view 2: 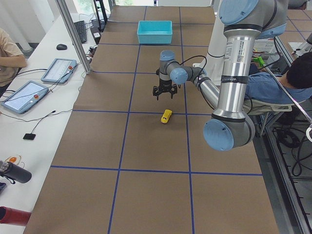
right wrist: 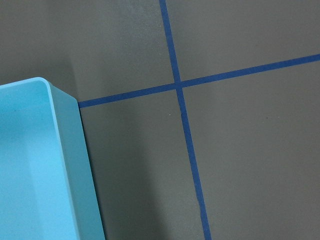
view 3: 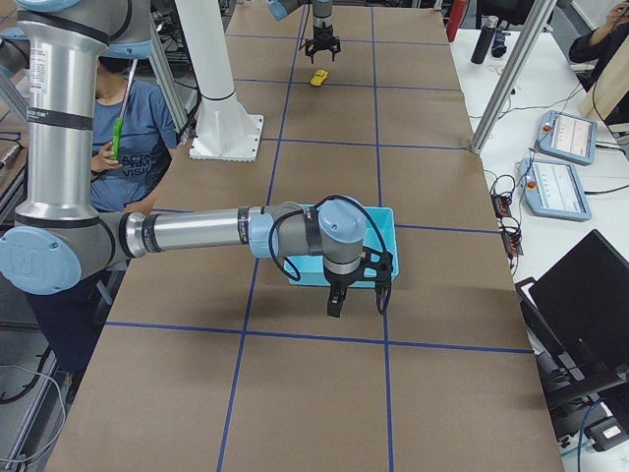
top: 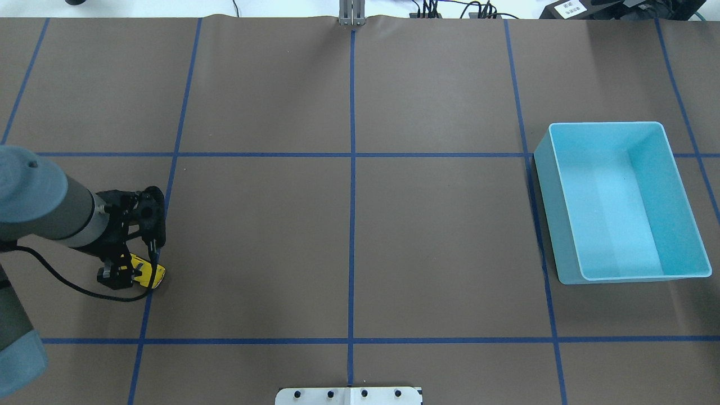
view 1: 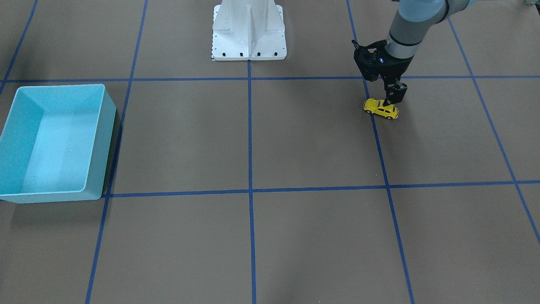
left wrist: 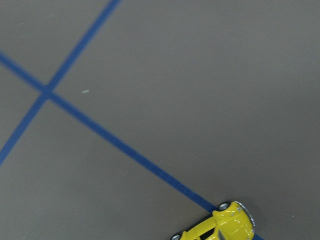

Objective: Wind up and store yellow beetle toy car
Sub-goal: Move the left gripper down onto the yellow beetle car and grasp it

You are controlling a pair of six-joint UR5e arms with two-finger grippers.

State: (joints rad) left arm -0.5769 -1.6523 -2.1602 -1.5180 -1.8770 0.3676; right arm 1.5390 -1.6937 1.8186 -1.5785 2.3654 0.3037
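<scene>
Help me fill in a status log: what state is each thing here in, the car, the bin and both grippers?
Toy car: upright on its wheels, not gripped.
Bin: upright, empty.
Left gripper: jaws open, over the car, holding nothing.
Right gripper: close to the bin; the jaws are open.

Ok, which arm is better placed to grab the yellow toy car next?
Left. The left end effector hovers open just over the yellow beetle toy car, while the right end effector sits at the table's far end beside the light blue bin.
</scene>
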